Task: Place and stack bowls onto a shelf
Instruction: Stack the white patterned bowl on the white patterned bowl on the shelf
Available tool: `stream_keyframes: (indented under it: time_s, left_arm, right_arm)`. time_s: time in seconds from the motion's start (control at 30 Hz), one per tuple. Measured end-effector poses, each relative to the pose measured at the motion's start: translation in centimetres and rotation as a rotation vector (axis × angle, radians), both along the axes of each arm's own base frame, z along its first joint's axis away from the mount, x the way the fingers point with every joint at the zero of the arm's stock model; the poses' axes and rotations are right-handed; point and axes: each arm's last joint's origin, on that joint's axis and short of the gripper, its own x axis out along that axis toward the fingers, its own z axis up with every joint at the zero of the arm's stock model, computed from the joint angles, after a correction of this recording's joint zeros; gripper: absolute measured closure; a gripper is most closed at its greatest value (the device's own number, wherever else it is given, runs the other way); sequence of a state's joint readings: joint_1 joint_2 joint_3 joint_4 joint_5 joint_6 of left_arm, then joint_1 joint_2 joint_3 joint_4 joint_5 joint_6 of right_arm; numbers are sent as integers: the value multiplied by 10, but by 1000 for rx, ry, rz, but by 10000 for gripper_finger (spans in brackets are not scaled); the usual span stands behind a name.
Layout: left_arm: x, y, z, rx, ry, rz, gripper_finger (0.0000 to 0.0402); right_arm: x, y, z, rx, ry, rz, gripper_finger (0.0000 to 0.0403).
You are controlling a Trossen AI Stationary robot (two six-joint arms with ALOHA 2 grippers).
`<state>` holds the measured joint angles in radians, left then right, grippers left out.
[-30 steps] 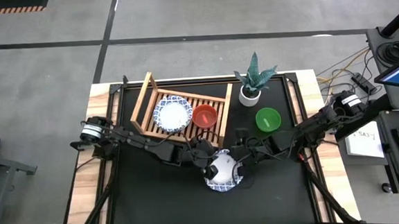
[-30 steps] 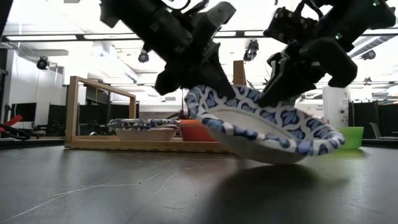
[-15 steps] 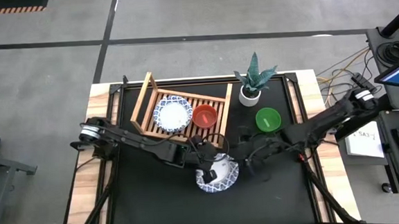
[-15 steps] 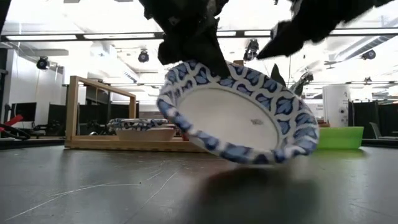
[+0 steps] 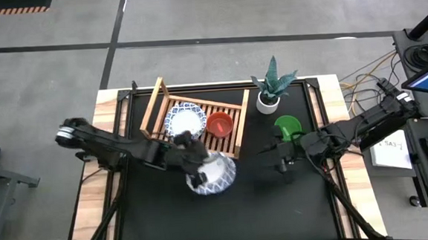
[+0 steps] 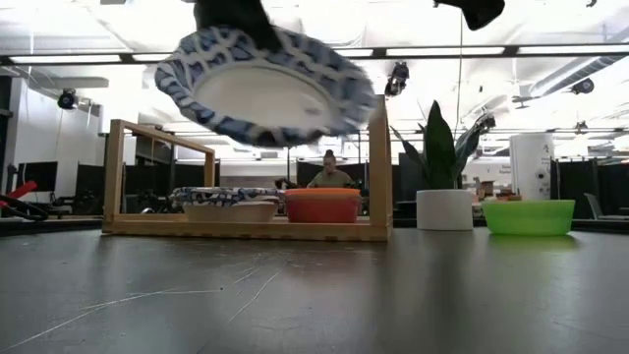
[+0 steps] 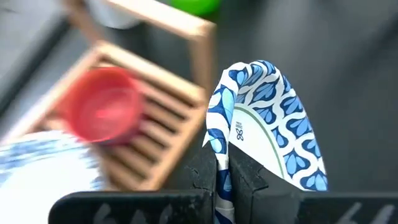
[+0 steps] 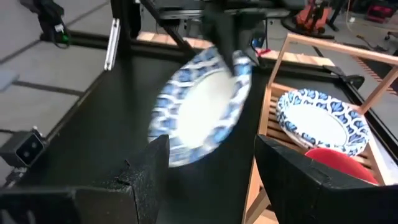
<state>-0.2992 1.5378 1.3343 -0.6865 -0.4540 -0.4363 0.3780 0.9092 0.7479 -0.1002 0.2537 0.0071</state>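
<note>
The shelf (image 5: pixel 195 121) is the landmark. Its slats hold a blue-rimmed bowl (image 5: pixel 186 122) toward the raised frame end and a red bowl (image 5: pixel 219 124) beside it; bare slats show only around them. In front of the shelf, the left gripper (image 5: pixel 195 160) holds a second blue-rimmed bowl (image 5: pixel 213 173) aloft, just off the shelf's front edge, blocking that approach. Beyond the shelf's other end stand a potted plant (image 5: pixel 270 89) and a green bowl (image 5: pixel 287 127), with the right gripper (image 5: pixel 282 157) near the green bowl. The table (image 5: pixel 279 213) in front of all these lies open.

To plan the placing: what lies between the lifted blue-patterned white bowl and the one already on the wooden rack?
In the high view, the left gripper and the rack's front rail lie between the lifted bowl and the racked bowl.
</note>
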Motion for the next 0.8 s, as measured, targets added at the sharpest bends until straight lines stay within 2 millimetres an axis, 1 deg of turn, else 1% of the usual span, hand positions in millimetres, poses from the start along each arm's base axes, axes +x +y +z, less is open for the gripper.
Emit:
stream_keyframes:
  time_s: [0.13, 0.3, 0.37, 0.5, 0.6, 0.7, 0.8]
  left_arm:
    - [-37, 25, 22, 110, -73, 140, 401]
    - [-75, 66, 31, 188, -146, 337, 401]
    - [-87, 84, 31, 193, -168, 417, 401]
    - [-99, 116, 12, 176, -162, 543, 401]
    - [-101, 136, -3, 128, -167, 594, 401]
    - [-100, 150, -16, 92, -170, 626, 401]
    - [-97, 158, -22, 87, -154, 650, 401]
  right_arm:
    - [-3, -1, 2, -2, -14, 5, 179]
    - [-3, -1, 3, -31, -23, 14, 179]
    - [-3, -1, 3, -36, -25, 16, 179]
    - [-3, -1, 3, -37, -24, 16, 179]
    - [-3, -1, 3, -38, -20, 16, 179]
    - [-3, -1, 3, -36, -20, 15, 179]
    - [-3, -1, 2, -35, -19, 15, 179]
